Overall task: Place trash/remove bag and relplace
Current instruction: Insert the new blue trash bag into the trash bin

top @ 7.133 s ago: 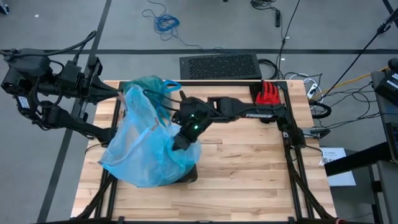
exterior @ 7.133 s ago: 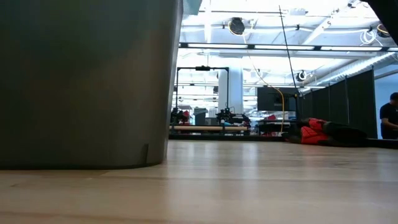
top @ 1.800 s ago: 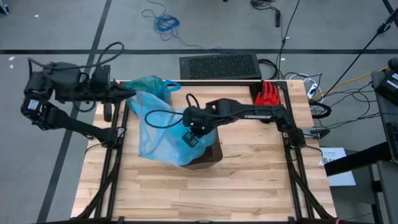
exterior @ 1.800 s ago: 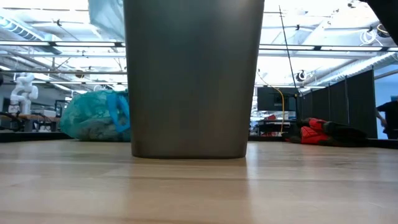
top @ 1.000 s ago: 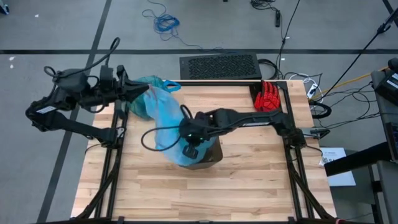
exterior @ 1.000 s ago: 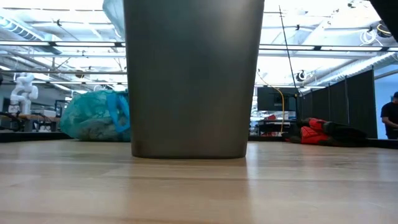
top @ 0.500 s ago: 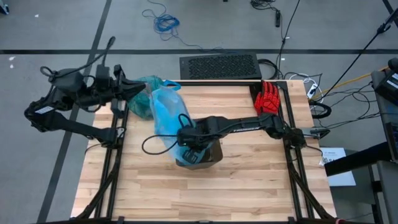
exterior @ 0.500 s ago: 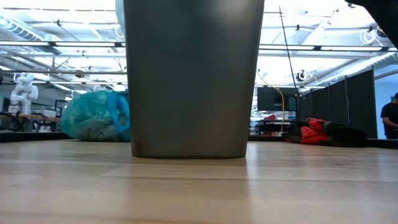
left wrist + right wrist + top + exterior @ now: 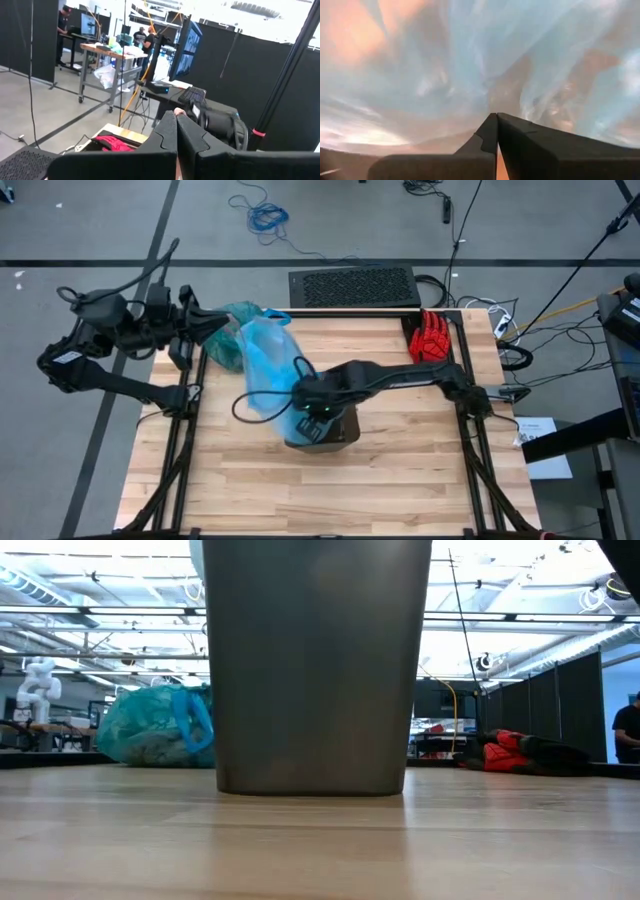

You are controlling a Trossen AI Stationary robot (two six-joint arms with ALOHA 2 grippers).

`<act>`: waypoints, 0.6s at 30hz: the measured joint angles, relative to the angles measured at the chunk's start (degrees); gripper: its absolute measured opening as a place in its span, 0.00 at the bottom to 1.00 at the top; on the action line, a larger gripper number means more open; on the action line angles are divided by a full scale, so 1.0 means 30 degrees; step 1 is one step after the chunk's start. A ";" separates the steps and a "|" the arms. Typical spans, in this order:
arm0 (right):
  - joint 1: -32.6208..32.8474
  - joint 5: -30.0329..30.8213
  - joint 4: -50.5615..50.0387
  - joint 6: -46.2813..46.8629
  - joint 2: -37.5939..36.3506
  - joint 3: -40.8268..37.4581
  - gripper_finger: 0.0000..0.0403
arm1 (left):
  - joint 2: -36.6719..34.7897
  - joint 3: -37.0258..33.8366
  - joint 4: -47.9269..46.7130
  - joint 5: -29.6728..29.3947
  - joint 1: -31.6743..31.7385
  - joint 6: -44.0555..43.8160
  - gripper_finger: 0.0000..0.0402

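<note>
Wooden bench (image 9: 400, 470) is carrying a brown bin (image 9: 335, 430) near its middle, with a red glove (image 9: 432, 333) lying at the far right corner. Teal-green bag (image 9: 238, 330) is sitting at the far left corner behind a sky-blue bag (image 9: 268, 370) draping into the bin. Left gripper (image 9: 222, 326) is hovering by the teal bag, jaws together and empty; right gripper (image 9: 308, 418), jaws together, is pressing into the sky-blue plastic inside the bin.
</note>
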 joint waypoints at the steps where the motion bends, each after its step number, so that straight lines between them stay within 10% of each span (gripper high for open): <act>1: -0.0011 0.0000 0.0018 0.0109 -0.0347 0.0000 0.00 | 0.0000 0.0000 -0.0002 0.0037 -0.0001 0.0000 0.00; 18: 0.1658 0.3768 0.6374 -0.2564 -0.2711 0.0000 0.00 | -0.0021 -0.3627 0.3934 0.0311 0.0002 -0.0761 0.00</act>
